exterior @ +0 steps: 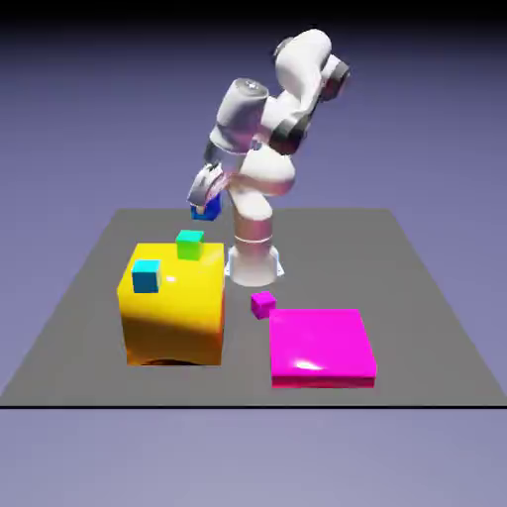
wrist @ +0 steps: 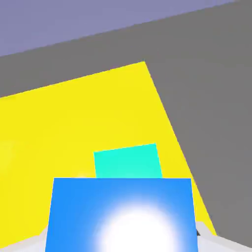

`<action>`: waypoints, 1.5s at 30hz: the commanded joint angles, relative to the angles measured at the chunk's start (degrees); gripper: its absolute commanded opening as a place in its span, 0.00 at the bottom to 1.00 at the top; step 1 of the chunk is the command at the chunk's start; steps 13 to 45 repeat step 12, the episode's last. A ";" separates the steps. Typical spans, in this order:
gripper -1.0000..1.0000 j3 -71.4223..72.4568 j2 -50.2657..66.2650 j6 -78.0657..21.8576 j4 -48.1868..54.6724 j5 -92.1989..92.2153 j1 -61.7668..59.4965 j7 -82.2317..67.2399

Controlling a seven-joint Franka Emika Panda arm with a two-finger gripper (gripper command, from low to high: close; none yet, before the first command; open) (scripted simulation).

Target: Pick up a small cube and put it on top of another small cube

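2 cyan cubes (exterior: pixel 147 277) show only in exterior view.

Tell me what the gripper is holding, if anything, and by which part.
The gripper holds the small blue cube, fingers at two opposite sides; how high they grip can't be told.

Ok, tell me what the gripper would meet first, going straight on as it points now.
Probably the green cube on the yellow block, met by the blue cube it holds; the gap is hard to judge.
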 commanded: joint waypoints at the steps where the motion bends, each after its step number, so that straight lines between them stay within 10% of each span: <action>1: 0.00 0.23 0.79 2.42 -1.68 -0.21 -0.35 0.37; 5: 0.00 1.08 3.79 11.83 -8.04 -1.00 -1.67 1.78; 6: 1.00 1.08 3.79 11.83 -8.04 -1.00 -1.67 1.79; 12: 1.00 0.00 0.00 -0.06 0.00 0.00 0.00 0.00; 45: 1.00 0.00 0.00 -0.06 0.00 0.00 0.00 0.00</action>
